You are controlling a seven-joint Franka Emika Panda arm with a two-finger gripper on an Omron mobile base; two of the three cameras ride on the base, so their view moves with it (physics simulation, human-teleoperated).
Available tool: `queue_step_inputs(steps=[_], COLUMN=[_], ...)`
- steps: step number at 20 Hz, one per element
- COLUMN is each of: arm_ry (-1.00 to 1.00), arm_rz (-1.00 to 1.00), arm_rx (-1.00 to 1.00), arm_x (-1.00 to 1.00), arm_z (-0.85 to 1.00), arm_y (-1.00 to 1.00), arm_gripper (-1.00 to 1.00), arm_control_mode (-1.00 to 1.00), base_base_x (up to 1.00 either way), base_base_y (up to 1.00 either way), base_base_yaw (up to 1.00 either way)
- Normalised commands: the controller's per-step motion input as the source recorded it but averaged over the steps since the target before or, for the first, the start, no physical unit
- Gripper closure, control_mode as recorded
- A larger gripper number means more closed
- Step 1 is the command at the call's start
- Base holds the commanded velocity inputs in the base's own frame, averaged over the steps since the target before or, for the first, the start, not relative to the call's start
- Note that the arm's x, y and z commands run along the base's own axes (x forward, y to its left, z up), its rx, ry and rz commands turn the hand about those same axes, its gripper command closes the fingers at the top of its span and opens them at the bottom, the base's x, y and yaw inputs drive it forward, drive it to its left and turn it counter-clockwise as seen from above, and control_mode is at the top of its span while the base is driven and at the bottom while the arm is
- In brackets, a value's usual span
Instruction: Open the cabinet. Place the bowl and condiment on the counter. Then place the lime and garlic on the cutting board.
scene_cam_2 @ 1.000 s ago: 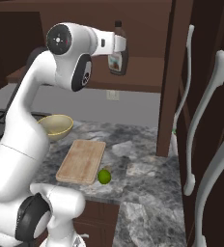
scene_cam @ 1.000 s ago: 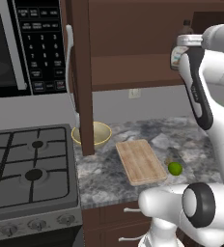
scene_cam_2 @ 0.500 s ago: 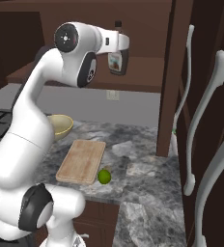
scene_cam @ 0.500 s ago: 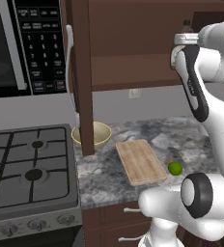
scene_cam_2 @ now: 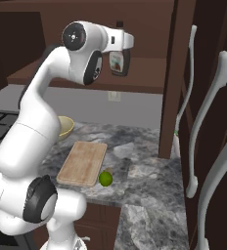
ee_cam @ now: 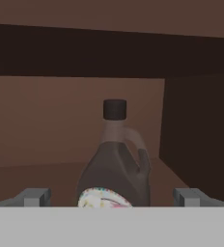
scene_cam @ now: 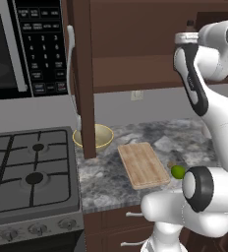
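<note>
The cabinet is open, and the bowl (scene_cam: 93, 137) is already set on the counter (scene_cam_2: 145, 195) beside the cutting board (scene_cam_2: 82, 162). The step in hand is judged to be the retrieval of the condiment bottle (ee_cam: 115, 164) from the cabinet shelf (ee_cam: 36, 176).

The gripper (ee_cam: 115, 198) is held level at shelf height with its jaws fully apart and nothing between them. In the hand view the bottle is seen upright, centred between the two fingertips (ee_cam: 35, 197) and close in front of them.

For a sound grasp, the hand should be advanced straight along the shelf until the broad lower body of the bottle is enclosed, and only then should the jaws be closed. The narrow neck and the side handle should be avoided as grip points, since a hold there is likely to let the bottle swing.

Clearance is limited. The cabinet side wall (ee_cam: 196, 135) stands near one side of the bottle, and a panel runs overhead. The open door (scene_cam_2: 171, 78) hangs near the withdrawal path. The bottle should be drawn straight out before being lowered. Open counter is available beyond the lime (scene_cam_2: 105, 178), which lies just beside the board's edge.
</note>
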Motion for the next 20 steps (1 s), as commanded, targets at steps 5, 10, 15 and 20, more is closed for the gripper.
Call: queue_step_inputs(steps=[5, 10, 15, 20], arm_ry=[0.00, 0.00, -0.01, -0.01], arm_rz=[0.01, 0.01, 0.01, 0.00], arm_rx=[0.00, 0.00, 0.00, 0.00], arm_x=[0.25, 0.24, 0.24, 0.24], arm_z=[0.00, 0.00, 0.00, 0.00], arm_y=[-0.05, -0.06, -0.07, -0.06], arm_gripper=[-1.00, -1.00, -1.00, -1.00], arm_control_mode=[-1.00, -1.00, -1.00, -1.00], base_base_x=[0.00, 0.00, 0.00, 0.00], base_base_y=[0.00, 0.00, 0.00, 0.00], base_base_yaw=[0.00, 0.00, 0.00, 0.00])
